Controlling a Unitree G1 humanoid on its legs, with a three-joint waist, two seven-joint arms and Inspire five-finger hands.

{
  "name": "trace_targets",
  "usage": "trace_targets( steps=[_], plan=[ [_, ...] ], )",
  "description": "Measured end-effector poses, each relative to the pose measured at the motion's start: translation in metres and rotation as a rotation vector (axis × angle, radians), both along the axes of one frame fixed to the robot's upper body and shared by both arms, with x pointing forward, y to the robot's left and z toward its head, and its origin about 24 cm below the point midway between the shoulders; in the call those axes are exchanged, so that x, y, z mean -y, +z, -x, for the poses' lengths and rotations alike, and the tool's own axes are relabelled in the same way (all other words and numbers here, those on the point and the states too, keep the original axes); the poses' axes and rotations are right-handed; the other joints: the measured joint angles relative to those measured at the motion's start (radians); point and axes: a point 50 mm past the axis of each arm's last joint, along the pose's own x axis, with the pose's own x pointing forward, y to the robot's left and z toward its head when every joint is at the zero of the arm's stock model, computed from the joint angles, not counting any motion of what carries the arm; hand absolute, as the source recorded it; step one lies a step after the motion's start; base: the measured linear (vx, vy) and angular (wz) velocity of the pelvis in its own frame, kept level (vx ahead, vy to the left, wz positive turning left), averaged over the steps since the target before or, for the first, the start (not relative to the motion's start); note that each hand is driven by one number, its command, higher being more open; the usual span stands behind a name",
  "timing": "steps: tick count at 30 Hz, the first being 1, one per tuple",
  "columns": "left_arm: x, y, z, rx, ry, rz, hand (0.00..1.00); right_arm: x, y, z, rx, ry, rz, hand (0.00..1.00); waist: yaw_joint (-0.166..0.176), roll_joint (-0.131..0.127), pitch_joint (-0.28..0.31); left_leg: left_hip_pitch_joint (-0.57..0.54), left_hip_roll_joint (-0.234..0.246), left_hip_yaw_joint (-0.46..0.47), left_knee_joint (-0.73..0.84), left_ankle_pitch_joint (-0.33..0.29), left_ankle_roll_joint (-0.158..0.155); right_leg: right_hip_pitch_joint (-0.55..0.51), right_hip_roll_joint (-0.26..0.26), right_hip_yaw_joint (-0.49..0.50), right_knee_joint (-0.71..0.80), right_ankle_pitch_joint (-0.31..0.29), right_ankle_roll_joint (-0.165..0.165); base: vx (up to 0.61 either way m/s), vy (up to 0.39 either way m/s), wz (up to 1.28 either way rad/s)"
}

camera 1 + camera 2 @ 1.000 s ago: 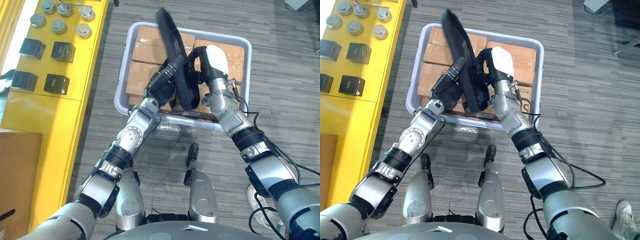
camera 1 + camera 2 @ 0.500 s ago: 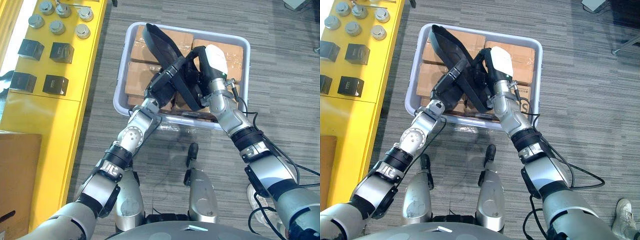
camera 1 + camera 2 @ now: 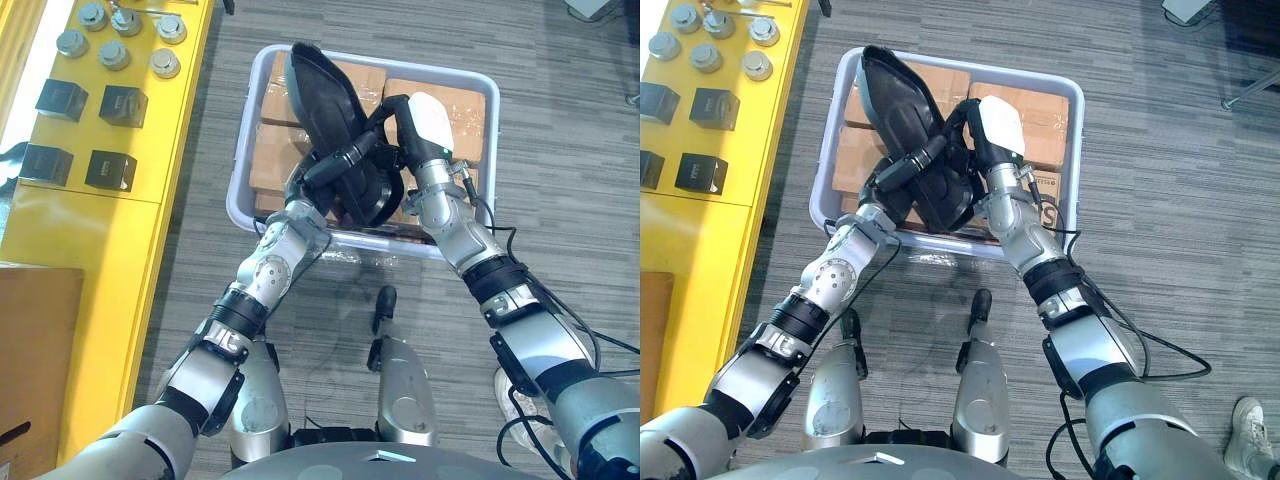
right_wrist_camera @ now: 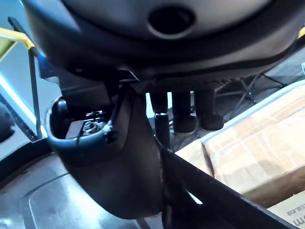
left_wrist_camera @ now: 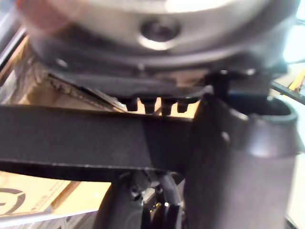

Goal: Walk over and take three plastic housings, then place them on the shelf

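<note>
The yellow shelf [image 3: 175, 150] stands to the robot's left, well apart from the grey bin [image 3: 238, 180] of cardboard boxes [image 3: 455, 100]. Over the bin, the left hand [image 3: 322, 170] clasps the black plastic housing [image 3: 322, 92] across its lower face, fingers spread wide around it. The housing's long axis runs from the bin's far-left corner toward its near edge. The right hand [image 3: 422, 122] grips the housing's middle from the right. The left hand is nearer the shelf, so the carry likely goes leftward.
</note>
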Motion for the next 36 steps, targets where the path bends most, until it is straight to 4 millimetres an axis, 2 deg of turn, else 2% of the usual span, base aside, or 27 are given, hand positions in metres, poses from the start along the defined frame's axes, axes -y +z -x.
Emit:
trace_targets(
  steps=[7,13,22,23,25,30,33,36],
  plan=[
    [-0.012,-0.001,-0.001,0.019,0.076,-0.021,0.00,-0.003,0.003,0.010,0.068,0.025,-0.044,0.00,-0.010,0.000,0.000,0.003,0.000,0.008,0.013,-0.011,0.000,0.000,0.000,0.011,0.000,0.001,0.001,0.00,0.000,-0.03],
    [-0.026,-0.013,-0.005,-0.023,0.181,-0.033,0.00,-0.021,0.004,0.025,0.139,0.113,-0.075,0.00,-0.015,0.000,0.000,0.015,0.000,0.025,0.013,-0.016,0.001,0.000,0.000,0.026,0.000,0.001,0.002,0.00,0.015,-0.06],
    [-0.020,-0.016,0.000,-0.021,0.116,0.139,0.00,-0.032,0.006,0.032,0.198,0.134,-0.167,0.00,-0.022,0.000,0.000,0.027,0.000,0.027,0.011,-0.017,0.000,0.010,0.000,0.027,0.000,0.001,0.002,0.00,0.006,-0.01],
    [-0.019,-0.017,0.000,-0.014,0.115,0.153,0.00,-0.033,0.007,0.034,0.207,0.137,-0.172,1.00,-0.022,0.000,0.000,0.031,0.000,0.028,0.011,-0.017,0.000,0.013,0.001,0.027,0.000,0.001,0.002,0.00,0.000,0.00],
    [-0.017,-0.017,0.004,0.006,0.110,0.181,0.00,-0.035,0.009,0.040,0.235,0.164,-0.191,1.00,-0.022,0.000,0.000,0.045,0.000,0.028,0.008,-0.018,0.000,0.027,0.001,0.026,-0.003,0.001,0.002,0.00,0.000,0.00],
    [-0.019,-0.010,0.008,0.041,0.165,0.234,0.00,-0.060,0.011,0.072,0.337,0.354,-0.281,1.00,-0.022,0.000,0.000,0.093,0.000,0.032,-0.011,-0.019,-0.001,0.083,0.004,0.022,-0.041,0.008,0.007,0.00,0.000,0.00],
    [-0.026,-0.003,0.021,0.111,0.247,0.165,0.00,-0.067,0.012,0.091,0.382,0.398,-0.401,1.00,-0.014,-0.006,-0.004,0.125,-0.002,0.038,-0.030,-0.019,-0.002,0.116,0.004,0.016,-0.064,0.012,0.010,0.01,0.010,-0.01],
    [-0.035,0.008,0.036,0.236,0.400,-0.023,0.00,-0.062,-0.003,0.100,0.322,0.374,-0.540,1.00,-0.009,-0.022,-0.023,0.154,-0.004,0.045,-0.054,-0.017,-0.003,0.134,0.004,0.012,-0.072,0.012,0.011,0.05,0.025,-0.03]
  ],
)
